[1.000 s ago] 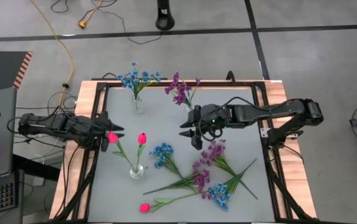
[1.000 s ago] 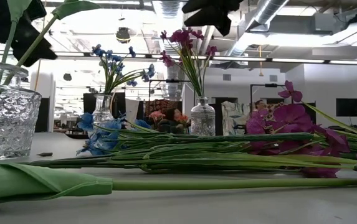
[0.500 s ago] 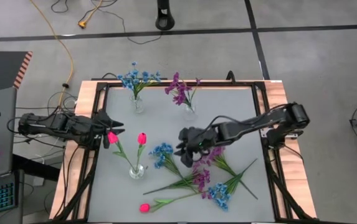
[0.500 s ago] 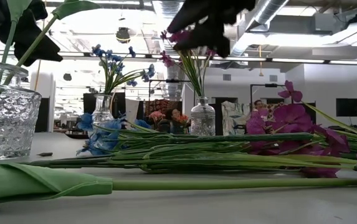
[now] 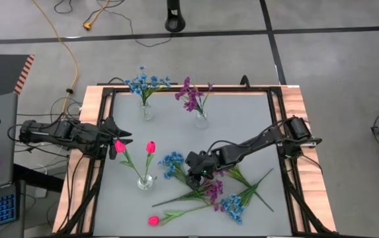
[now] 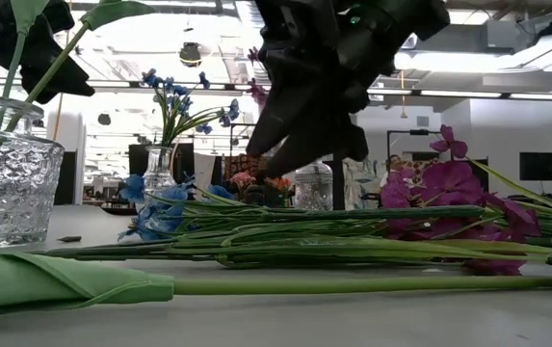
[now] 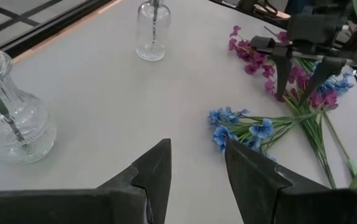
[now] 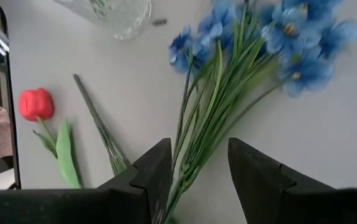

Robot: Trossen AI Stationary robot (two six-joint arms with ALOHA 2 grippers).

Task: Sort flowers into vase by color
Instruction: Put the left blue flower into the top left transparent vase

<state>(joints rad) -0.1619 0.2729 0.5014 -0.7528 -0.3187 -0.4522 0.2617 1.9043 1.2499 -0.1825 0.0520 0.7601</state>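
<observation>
Three glass vases stand on the grey table: one with blue flowers (image 5: pixel 146 86), one with purple flowers (image 5: pixel 190 94), and a near-left vase (image 5: pixel 145 180) with two pink tulips (image 5: pixel 151 147). More flowers lie loose on the table: a blue stem (image 5: pixel 171 162), purple stems (image 5: pixel 212 190), another blue stem (image 5: pixel 232 206) and a tulip (image 5: pixel 153 221). My right gripper (image 5: pixel 194 177) hovers open over the loose blue stem's stalks (image 8: pixel 209 106), with a finger on each side of them and clear of them. My left gripper (image 5: pixel 115 134) waits open at the table's left edge, beside a vase tulip.
The loose stems cross each other in a pile at the near middle of the table (image 5: pixel 242 132). The black frame rails (image 5: pixel 288 178) run along the table's sides. Bare tabletop lies between the two far vases and the pile.
My right gripper has come down and moved toward the table's near-left, from the middle of the table to just above the loose blue stem. Its wrist has rolled on the way, and its fingers have stayed open. The flowers have not moved.
</observation>
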